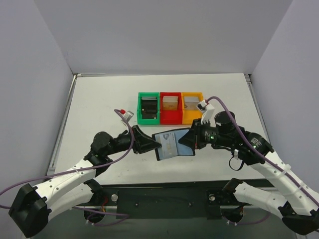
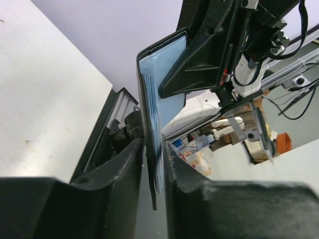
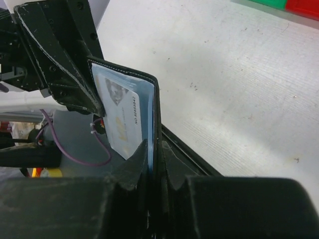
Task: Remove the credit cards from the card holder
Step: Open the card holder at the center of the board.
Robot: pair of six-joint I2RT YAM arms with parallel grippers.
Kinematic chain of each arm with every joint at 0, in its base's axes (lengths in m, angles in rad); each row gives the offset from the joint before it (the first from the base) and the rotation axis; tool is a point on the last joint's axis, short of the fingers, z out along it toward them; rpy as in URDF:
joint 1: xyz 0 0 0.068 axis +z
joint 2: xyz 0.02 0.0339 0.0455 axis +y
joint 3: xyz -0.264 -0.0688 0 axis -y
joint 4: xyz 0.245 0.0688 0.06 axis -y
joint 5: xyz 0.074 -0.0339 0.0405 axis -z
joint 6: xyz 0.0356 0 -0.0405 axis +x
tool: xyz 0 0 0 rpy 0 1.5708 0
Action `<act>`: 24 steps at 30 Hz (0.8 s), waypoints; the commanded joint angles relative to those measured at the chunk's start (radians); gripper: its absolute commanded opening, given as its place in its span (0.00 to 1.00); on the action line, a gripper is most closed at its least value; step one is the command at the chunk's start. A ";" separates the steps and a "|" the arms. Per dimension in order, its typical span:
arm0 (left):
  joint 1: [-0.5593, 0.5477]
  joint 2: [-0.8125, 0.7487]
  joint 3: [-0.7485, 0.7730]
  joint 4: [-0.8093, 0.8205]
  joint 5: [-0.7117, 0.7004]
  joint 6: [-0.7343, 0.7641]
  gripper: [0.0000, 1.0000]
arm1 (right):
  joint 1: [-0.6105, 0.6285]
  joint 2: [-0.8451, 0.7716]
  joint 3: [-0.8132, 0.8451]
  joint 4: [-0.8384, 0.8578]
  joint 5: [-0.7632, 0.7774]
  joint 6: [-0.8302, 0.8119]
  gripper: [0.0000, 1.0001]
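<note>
Right claw (image 3: 154,159) clamps card holder (image 1: 169,144); left claw (image 2: 154,149), slightly parted, straddles its far flap. Advice: nip only exposed credit card (image 3: 122,122), pull straight.

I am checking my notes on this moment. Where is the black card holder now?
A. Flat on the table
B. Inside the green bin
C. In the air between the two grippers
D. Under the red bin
C: the card holder is open above the table, with the right gripper shut on one edge and the left gripper set around the opposite edge.
</note>
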 commanded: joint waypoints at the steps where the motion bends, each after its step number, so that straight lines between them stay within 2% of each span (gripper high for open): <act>1: 0.012 0.017 -0.006 0.124 0.012 -0.048 0.42 | -0.005 -0.017 -0.020 0.051 -0.049 0.004 0.00; 2: 0.011 0.023 -0.017 0.139 0.012 -0.056 0.52 | -0.005 -0.023 -0.033 0.058 -0.052 0.007 0.00; 4: 0.015 0.028 -0.030 0.159 0.007 -0.076 0.62 | -0.007 -0.029 -0.047 0.065 -0.052 0.015 0.00; 6: 0.018 0.031 -0.044 0.180 0.004 -0.094 0.66 | -0.007 -0.032 -0.053 0.067 -0.048 0.018 0.00; 10: 0.020 0.047 -0.066 0.207 -0.008 -0.108 0.66 | -0.007 -0.038 -0.071 0.093 -0.055 0.035 0.00; 13: 0.018 0.064 -0.081 0.217 -0.014 -0.107 0.62 | -0.007 -0.044 -0.118 0.139 -0.071 0.070 0.00; 18: 0.018 0.098 -0.121 0.240 -0.037 -0.098 0.42 | -0.008 -0.049 -0.198 0.226 -0.086 0.109 0.00; 21: 0.020 0.118 -0.145 0.227 -0.057 -0.076 0.35 | -0.008 -0.067 -0.252 0.266 -0.080 0.116 0.00; 24: 0.020 0.135 -0.161 0.230 -0.069 -0.071 0.33 | -0.008 -0.072 -0.274 0.274 -0.077 0.113 0.00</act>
